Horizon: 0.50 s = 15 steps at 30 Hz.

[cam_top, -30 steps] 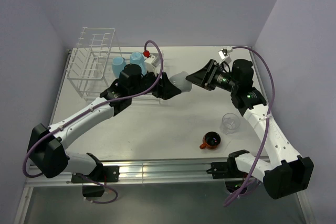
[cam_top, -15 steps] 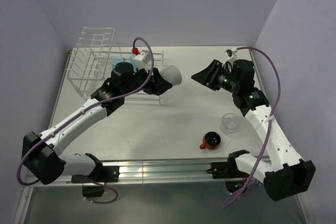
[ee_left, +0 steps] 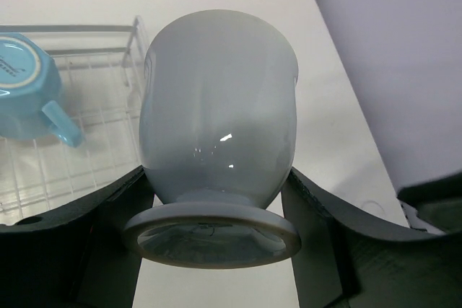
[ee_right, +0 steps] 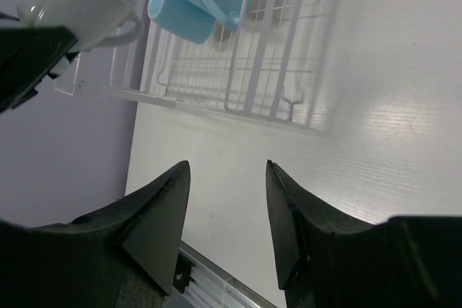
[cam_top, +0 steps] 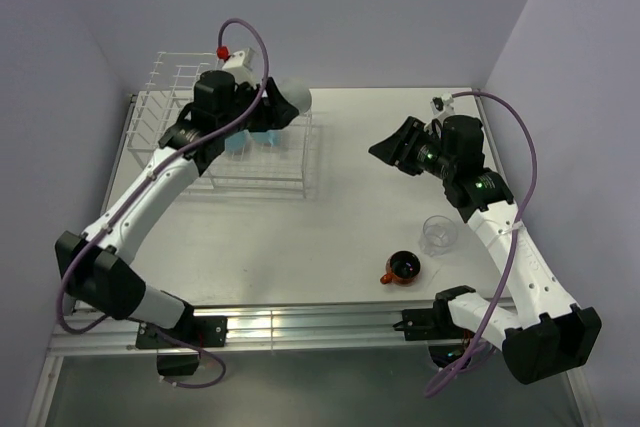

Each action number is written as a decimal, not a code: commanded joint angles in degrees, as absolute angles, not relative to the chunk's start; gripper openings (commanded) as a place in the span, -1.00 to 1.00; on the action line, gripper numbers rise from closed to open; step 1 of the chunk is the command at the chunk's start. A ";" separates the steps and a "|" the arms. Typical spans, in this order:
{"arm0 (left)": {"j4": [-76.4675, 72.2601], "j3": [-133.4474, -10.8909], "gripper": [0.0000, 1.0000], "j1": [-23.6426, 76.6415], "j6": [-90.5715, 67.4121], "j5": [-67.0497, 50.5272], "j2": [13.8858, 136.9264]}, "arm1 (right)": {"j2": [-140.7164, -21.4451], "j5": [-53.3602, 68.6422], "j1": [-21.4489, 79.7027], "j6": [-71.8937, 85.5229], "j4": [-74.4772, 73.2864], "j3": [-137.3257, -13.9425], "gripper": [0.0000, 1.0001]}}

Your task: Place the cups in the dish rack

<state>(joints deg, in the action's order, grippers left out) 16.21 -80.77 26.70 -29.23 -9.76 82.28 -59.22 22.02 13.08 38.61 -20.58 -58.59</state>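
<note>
The pale grey-blue mug is clamped low on its body by the left gripper and is held in the air above the dish rack; its long axis is laid along the gripper, foot towards the wrist, mouth pointed away; the right gripper is seen with jaws apart, empty, over the white table; the table is enclosed by lilac walls.

Two blue mugs mostly hidden behind the left arm, mouth of the pale mug facing away, inside unseen
</note>
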 commanded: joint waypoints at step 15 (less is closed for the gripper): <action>23.20 -100.28 -1.00 24.43 -27.07 -3.16 102.12 | -57.13 21.09 13.10 34.89 -20.92 -59.50 0.09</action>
